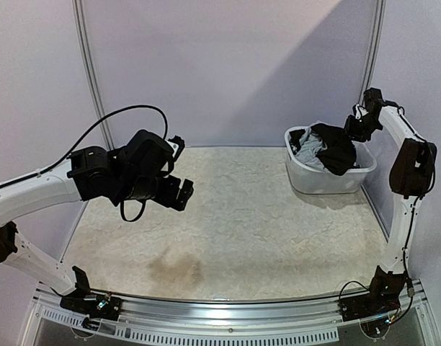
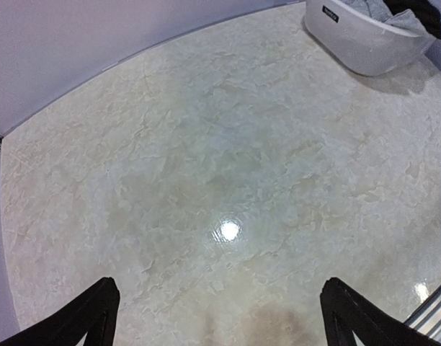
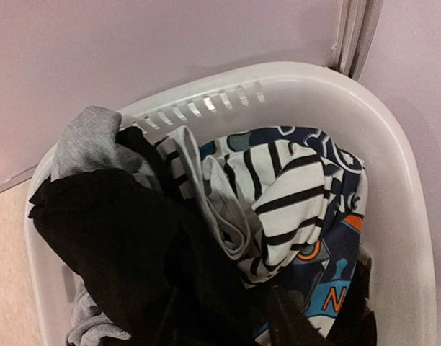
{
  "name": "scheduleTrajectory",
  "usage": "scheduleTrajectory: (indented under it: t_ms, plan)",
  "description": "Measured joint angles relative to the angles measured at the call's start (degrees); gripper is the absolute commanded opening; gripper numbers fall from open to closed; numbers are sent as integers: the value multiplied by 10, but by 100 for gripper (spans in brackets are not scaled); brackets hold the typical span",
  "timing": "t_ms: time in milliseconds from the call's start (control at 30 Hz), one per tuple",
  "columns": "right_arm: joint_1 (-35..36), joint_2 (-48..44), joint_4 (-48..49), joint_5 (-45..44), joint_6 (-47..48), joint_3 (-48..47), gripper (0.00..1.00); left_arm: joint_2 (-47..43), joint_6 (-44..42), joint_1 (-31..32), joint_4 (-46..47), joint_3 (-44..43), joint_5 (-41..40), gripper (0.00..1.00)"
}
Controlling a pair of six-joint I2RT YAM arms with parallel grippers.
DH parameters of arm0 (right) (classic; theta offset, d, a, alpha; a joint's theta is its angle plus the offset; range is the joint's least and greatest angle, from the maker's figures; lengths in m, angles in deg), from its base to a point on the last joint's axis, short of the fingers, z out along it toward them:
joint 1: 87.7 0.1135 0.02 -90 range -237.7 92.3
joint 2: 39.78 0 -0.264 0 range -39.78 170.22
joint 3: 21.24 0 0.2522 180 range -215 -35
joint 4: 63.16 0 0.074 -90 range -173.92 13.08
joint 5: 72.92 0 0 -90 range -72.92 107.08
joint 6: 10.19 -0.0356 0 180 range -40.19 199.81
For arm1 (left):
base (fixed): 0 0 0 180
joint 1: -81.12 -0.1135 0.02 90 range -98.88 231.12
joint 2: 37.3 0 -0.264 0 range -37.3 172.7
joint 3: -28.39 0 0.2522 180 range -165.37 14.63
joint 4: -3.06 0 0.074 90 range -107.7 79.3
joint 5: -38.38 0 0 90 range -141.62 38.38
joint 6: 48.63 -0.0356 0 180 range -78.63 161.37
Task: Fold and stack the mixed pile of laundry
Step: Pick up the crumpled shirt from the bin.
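Hovering above the left half of the beige, marble-patterned table [image 1: 242, 238], the black two-finger left gripper [image 1: 183, 169] has its jaws released and spread wide, with nothing between them. In the left wrist view its dark tapered fingertips [image 2: 94, 313] sit far apart over bare tabletop. The surface is smooth and glossy, throwing back a bright spot of light, and a faint brownish stain [image 1: 174, 267] marks it near the near edge.

The mixed laundry pile [image 1: 325, 148] lies mostly inside a white rounded plastic laundry basket [image 1: 325, 182] at the far right corner of the table. The basket has thick, smooth walls and a row of narrow slots under its rim. The cloth is heaped loosely and crumpled, none of it folded. A light grey, soft knit top [image 3: 87, 144] lies along the left side. A large black matte garment [image 3: 112, 238] lies over it in heavy folds and spills across the basket's middle and front. To the right of that, a printed piece [image 3: 292, 202] is bunched up, showing white with black stripes, dark blue patches, and orange and bright blue shapes.

The black right gripper [image 1: 357, 128] hangs just over the basket's far right rim. Its fingers merge with the dark cloth, and its jaws are partly open, though I cannot tell whether they are moving.
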Motion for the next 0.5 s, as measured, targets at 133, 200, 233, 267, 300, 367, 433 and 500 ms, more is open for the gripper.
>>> scheduleTrajectory:
  t_ms: [133,200,233,267,300,367,433,500]
  plan:
    - [1,10,5,13,-4,-10,8,12,0,0,1,0,0,99]
    - [1,11,7,18,-4,-10,1,19,0,0,2,-2,0,100]
    - [1,12,7,19,-7,-13,0,22,-1,0,1,-3,0,100]
    - [1,13,7,21,-6,-16,0,25,-1,0,2,-5,0,100]
    - [1,13,7,20,-5,-18,0,28,-1,0,2,-6,0,100]
    - [1,13,7,21,-5,-22,0,31,-1,0,5,-10,1,99]
    - [1,13,7,20,-5,-25,0,31,-3,0,9,-11,1,100]
    - [1,12,7,20,-4,-26,0,32,-4,0,10,-14,3,100]
